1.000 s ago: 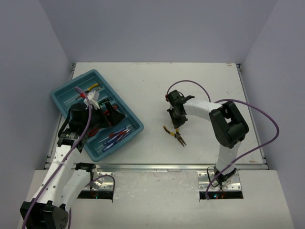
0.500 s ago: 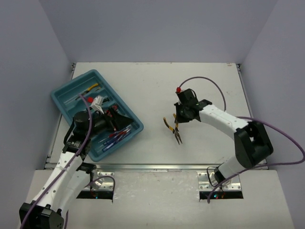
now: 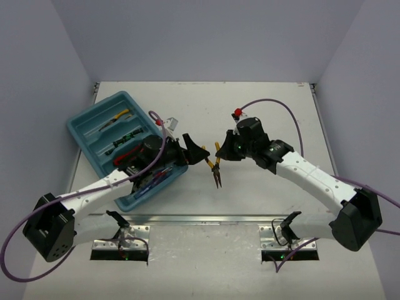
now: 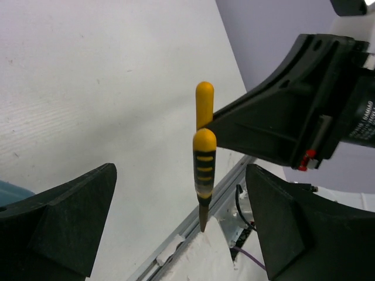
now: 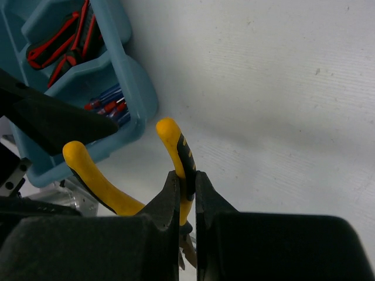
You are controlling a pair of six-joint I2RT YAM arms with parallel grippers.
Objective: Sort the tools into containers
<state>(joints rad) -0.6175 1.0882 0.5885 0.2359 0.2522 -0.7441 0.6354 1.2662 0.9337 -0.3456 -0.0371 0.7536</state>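
My right gripper (image 3: 224,153) is shut on one handle of the yellow-handled pliers (image 3: 215,167) and holds them above the table, nose pointing down toward the near edge. In the right wrist view the fingers (image 5: 170,199) clamp the yellow-black handle (image 5: 181,158). My left gripper (image 3: 199,155) is open and empty, just left of the pliers, its jaws either side of the handles (image 4: 204,158) without touching. The teal-blue tray (image 3: 84,122) at the left holds red-handled cutters (image 3: 128,154), blue-handled screwdrivers (image 3: 150,181), a black-green screwdriver (image 3: 122,139) and yellow pliers (image 3: 119,117).
The left arm reaches across the tray's near right corner. The metal rail (image 3: 206,219) runs along the table's near edge. Purple cables (image 3: 269,103) loop above the right arm. Grey walls enclose the table on three sides.
My right gripper lifted the pliers off the table and carried them left. My left gripper swung out of the tray rightward to meet them, jaws open.
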